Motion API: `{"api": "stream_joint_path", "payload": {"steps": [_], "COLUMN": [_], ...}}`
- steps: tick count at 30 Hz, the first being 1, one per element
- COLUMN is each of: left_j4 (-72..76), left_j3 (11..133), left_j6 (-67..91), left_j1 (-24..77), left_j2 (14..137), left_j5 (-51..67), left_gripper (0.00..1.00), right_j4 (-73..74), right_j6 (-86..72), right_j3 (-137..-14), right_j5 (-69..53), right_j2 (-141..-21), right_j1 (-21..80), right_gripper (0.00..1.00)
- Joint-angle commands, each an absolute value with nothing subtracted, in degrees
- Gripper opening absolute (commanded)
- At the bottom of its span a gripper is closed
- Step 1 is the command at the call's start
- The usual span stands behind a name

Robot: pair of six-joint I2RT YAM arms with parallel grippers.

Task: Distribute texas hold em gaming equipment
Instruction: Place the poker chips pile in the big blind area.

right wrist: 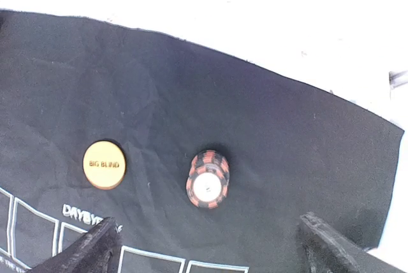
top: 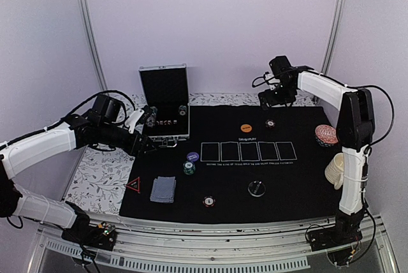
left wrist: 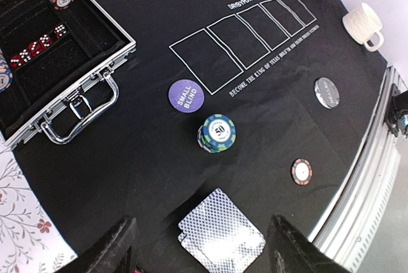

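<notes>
The playing cards [top: 163, 189] lie face down in a small pile at the mat's near left, with a red triangle marker [top: 133, 185] beside them. My left gripper [left wrist: 204, 255] hangs open above the cards [left wrist: 221, 235], apart from them; in the top view the left gripper [top: 145, 145] is by the case. A green-blue chip stack [left wrist: 217, 133] and a purple small-blind disc [left wrist: 186, 95] lie further in. My right gripper [right wrist: 213, 254] stands open over a red-black chip stack [right wrist: 208, 179], empty, with the orange big-blind disc [right wrist: 104, 164] to its left. A single red-black chip [top: 209, 201] and a clear disc [top: 257, 188] lie near the front.
An open aluminium case [top: 164, 104] with dice and chips stands at the mat's back left. A patterned bowl and a white cup [top: 335, 171] sit at the right edge. The black mat [top: 293, 184] shows five white rectangles [top: 248, 151].
</notes>
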State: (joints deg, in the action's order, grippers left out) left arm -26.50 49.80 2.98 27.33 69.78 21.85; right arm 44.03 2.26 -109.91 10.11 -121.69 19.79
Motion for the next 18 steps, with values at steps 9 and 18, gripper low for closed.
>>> {"api": "stream_joint_path", "payload": {"steps": [9,18], "left_j4": [-26.4,-26.4], "left_j3": [49.7,49.3], "left_j6": [2.0,2.0], "left_j1": [26.5,26.4], "left_j2": [68.3,67.9], "left_j5": [22.4,21.7], "left_gripper": [0.71,0.71], "right_j4": [45.2,43.9], "right_j6": [-4.8,-4.8], "right_j3": [-98.6,-101.8], "right_j5": [5.4,4.9], "right_j2": [-122.3,-129.1], "right_j1": [18.2,17.8], "right_gripper": [0.21,0.05]}}
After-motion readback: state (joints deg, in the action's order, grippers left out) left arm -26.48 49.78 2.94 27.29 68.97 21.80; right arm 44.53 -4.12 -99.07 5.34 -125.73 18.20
